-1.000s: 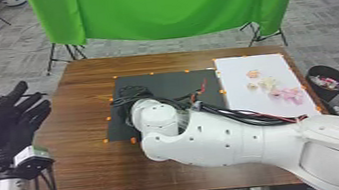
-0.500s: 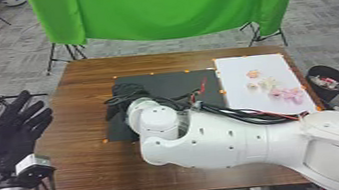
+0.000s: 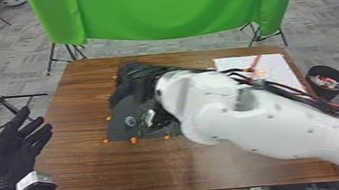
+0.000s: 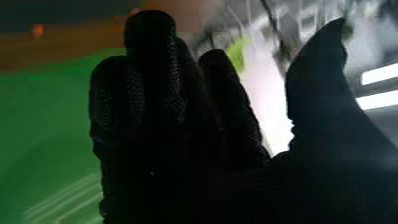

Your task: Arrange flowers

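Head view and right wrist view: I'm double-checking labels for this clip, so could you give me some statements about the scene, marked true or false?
1. The left robot hand is at the left side of the table. True.
2. The right robot hand is curled into a fist. False: its fingers are straight, with the thumb apart from them.
3. The green cloth hangs beyond the table's far edge. True.
4. The bin stands to the left of the table. False: the bin is to its right.
5. The white sheet is partly hidden by the right arm. True.
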You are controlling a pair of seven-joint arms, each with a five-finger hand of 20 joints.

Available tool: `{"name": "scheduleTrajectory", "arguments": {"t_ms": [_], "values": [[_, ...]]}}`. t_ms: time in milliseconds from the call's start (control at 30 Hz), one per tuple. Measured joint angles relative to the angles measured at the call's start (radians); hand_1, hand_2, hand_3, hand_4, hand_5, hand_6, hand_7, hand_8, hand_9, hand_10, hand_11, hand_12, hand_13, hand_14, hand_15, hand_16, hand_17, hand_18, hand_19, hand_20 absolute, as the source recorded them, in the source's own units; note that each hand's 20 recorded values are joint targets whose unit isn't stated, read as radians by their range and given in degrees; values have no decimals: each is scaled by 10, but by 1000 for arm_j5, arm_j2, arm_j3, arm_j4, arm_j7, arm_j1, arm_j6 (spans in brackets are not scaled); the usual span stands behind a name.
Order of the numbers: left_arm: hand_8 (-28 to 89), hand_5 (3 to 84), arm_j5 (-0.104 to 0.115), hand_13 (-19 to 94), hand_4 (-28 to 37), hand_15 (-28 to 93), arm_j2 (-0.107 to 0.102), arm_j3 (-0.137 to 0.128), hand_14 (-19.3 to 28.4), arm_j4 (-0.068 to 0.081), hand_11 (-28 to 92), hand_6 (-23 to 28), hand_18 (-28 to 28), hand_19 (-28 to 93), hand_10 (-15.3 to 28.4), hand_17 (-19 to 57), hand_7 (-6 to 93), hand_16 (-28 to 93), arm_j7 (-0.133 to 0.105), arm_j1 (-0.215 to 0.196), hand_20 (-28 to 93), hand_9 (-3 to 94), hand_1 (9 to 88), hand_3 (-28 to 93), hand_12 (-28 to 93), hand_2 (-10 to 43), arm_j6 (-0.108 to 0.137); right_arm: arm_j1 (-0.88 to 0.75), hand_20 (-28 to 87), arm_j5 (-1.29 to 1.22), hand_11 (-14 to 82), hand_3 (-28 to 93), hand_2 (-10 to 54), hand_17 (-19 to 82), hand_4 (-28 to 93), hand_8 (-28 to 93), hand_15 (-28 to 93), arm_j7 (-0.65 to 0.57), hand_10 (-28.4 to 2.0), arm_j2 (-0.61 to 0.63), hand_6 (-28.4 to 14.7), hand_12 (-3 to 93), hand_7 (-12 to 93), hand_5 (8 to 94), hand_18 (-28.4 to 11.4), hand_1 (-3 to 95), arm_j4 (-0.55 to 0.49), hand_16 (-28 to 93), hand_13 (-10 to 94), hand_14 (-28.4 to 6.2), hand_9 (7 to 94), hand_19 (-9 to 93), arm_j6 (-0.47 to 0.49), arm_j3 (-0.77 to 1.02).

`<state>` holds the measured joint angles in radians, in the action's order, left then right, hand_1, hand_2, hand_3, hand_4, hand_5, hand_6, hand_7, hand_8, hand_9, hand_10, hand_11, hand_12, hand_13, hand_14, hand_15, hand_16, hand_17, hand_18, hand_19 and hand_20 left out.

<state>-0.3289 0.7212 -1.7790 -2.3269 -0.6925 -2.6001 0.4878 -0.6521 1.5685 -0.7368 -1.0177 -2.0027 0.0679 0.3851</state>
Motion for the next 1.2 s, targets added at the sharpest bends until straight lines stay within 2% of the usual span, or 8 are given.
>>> {"name": "scheduleTrajectory", "arguments": {"t_ms": [233, 333, 433, 533, 633, 733, 967, 1200], "values": [[-79, 354, 3, 207, -204, 557, -3, 34, 259, 0, 281, 87, 261, 526, 189, -70, 100, -120, 2, 30, 52, 310, 303, 640, 108, 73, 1, -194, 33, 12, 151, 768, 31, 436, -231, -104, 605, 75, -211, 233, -70, 149, 188, 476, -150, 301, -61, 101, 608, -141, 500, 932, -104, 209], [-79, 354, 3, 206, -203, 558, -3, 45, 259, 0, 280, 87, 260, 525, 189, -70, 101, -120, 2, 45, 51, 310, 303, 639, 108, 74, 1, -236, 37, 12, 153, 770, 30, 438, -231, -107, 606, 166, -210, 346, -69, 149, 192, 477, -152, 300, -43, 97, 608, -142, 502, 932, -215, 194], [-79, 354, 5, 206, -202, 557, -5, 46, 259, 0, 282, 88, 260, 524, 189, -70, 101, -121, 2, 48, 50, 311, 304, 639, 109, 74, 2, -319, 50, 15, 152, 768, 27, 449, -230, -108, 609, 143, -211, 423, -69, 148, 191, 479, -153, 301, -42, 95, 613, -143, 506, 932, -299, 252], [-79, 354, 16, 206, -202, 557, -14, 54, 259, 0, 282, 88, 260, 524, 189, -70, 101, -121, -9, 48, 50, 311, 303, 640, 109, 73, 4, -402, 71, 35, 151, 766, 24, 462, -229, -106, 612, -25, -213, 460, -69, 147, 184, 491, -151, 303, -41, 94, 624, -144, 514, 932, -239, 364], [-79, 355, 26, 206, -202, 557, -26, 61, 259, 0, 283, 88, 260, 524, 189, -70, 101, -121, -21, 47, 50, 312, 303, 640, 109, 73, 6, -413, 90, 64, 149, 762, 20, 472, -226, -102, 616, -204, -216, 492, -70, 146, 178, 496, -150, 311, -29, 93, 635, -142, 522, 932, -72, 395], [-79, 355, 36, 206, -203, 558, -38, 64, 259, 0, 283, 88, 260, 524, 189, -71, 101, -120, -35, 46, 50, 312, 304, 639, 108, 74, 8, -413, 106, 61, 148, 760, 17, 479, -225, -99, 625, -261, -216, 519, -71, 145, 174, 500, -149, 316, -3, 96, 646, -143, 526, 932, 37, 405], [-79, 356, 44, 206, -202, 558, -49, 77, 260, 0, 284, 88, 260, 524, 191, -71, 101, -121, -50, 47, 50, 314, 303, 641, 108, 73, 10, -408, 117, 45, 147, 761, 12, 481, -225, -98, 628, -259, -217, 561, -71, 145, 172, 501, -148, 321, 52, 96, 645, -142, 526, 932, -46, 378], [-79, 356, 40, 206, -202, 558, -49, 82, 259, 1, 284, 89, 260, 523, 191, -71, 102, -121, -40, 63, 50, 314, 302, 642, 108, 73, 9, -368, 125, 34, 151, 759, 11, 485, -226, -99, 631, -300, -217, 561, -61, 144, 178, 514, -148, 331, 96, 98, 660, -142, 553, 932, 15, 340]]}}
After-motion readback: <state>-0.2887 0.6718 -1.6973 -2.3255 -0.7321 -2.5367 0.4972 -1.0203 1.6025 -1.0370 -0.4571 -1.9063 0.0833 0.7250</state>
